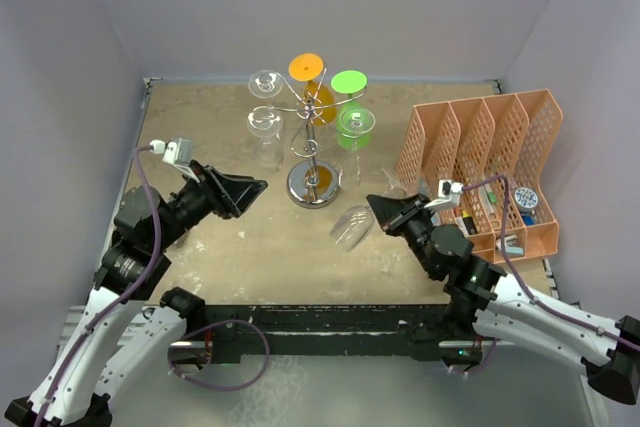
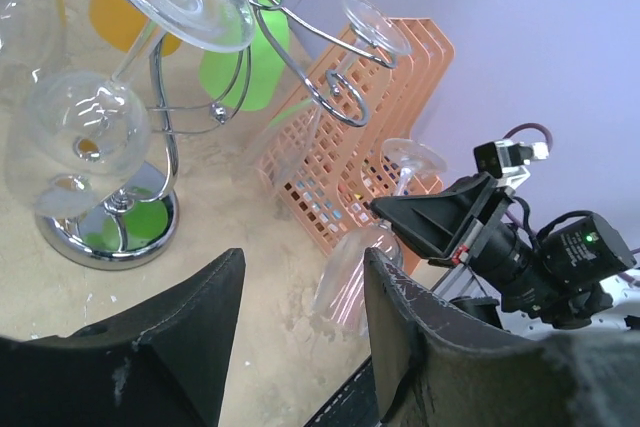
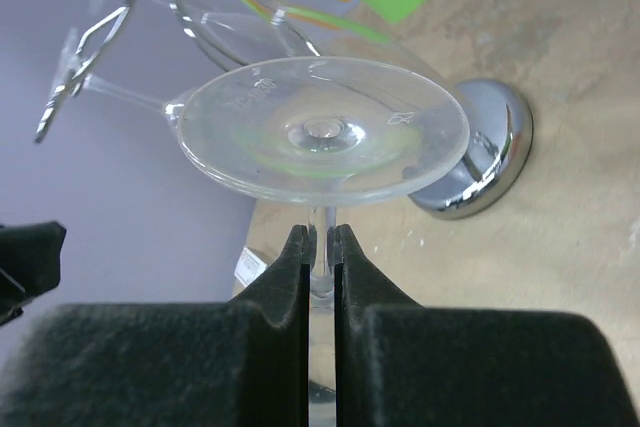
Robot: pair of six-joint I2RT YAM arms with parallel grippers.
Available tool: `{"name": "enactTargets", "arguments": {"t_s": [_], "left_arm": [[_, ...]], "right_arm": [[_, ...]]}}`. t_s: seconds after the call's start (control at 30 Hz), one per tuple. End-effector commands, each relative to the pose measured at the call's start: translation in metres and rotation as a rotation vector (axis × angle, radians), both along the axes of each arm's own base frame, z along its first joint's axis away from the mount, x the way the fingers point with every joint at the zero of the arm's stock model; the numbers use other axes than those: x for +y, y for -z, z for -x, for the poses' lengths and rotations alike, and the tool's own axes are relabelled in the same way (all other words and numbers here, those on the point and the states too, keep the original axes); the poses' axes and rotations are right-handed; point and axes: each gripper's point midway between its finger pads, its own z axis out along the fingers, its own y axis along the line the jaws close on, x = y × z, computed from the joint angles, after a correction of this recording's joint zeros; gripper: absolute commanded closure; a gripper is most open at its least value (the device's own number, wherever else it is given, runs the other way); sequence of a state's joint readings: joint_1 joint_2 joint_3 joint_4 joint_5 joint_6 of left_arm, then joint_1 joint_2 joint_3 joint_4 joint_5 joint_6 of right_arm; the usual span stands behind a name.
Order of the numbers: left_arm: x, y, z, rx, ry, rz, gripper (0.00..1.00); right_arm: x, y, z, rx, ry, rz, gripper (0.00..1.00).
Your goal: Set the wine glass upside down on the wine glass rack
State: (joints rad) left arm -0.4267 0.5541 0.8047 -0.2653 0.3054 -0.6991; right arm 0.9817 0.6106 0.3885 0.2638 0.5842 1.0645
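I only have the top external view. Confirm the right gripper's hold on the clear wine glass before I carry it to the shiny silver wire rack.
Observer: In the right wrist view, the right gripper is shut on the thin stem of the clear wine glass, just under its round foot.
Operator: Report how the glass sits.
Observer: The left wrist view shows it tilted, with the foot higher than the bowl. I cannot tell whether the bowl touches the tan table.
Operator: Now check the other arm.
Observer: The left gripper is open and holds nothing.
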Motion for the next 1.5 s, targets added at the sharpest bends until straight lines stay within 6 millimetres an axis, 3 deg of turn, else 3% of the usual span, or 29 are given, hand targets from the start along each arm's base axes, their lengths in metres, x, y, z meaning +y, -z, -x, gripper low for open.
{"name": "enactTargets", "arguments": {"t_s": [0.0,0.37,0.6,1.03,1.17,1.27,1.47], "left_arm": [[-0.003,-0.017,-0.005,-0.048,0.004,0.044,0.51],[0.026,0.002,-0.027,0.002,-0.211,0.02,0.53],[0.033,-0.007,-0.027,-0.04,-0.249,0.04,0.53],[0.043,-0.008,-0.023,-0.065,-0.288,0.041,0.53],[0.043,-0.005,-0.023,-0.065,-0.288,0.041,0.53],[0.042,0.002,-0.026,-0.049,-0.291,0.027,0.53],[0.048,0.009,-0.027,-0.04,-0.319,0.003,0.53]], "right_arm": [[-0.006,-0.066,0.007,-0.309,-0.038,0.048,1.0],[0.013,-0.123,0.032,-0.713,-0.19,0.263,1.0],[0.034,-0.131,0.035,-0.796,-0.273,0.363,1.0],[0.053,-0.152,0.017,-0.882,-0.224,0.411,1.0],[0.059,-0.164,0.018,-0.924,-0.215,0.351,1.0],[0.07,-0.161,0.01,-0.918,-0.225,0.393,1.0],[0.072,-0.161,-0.002,-0.899,-0.171,0.382,1.0]]}}
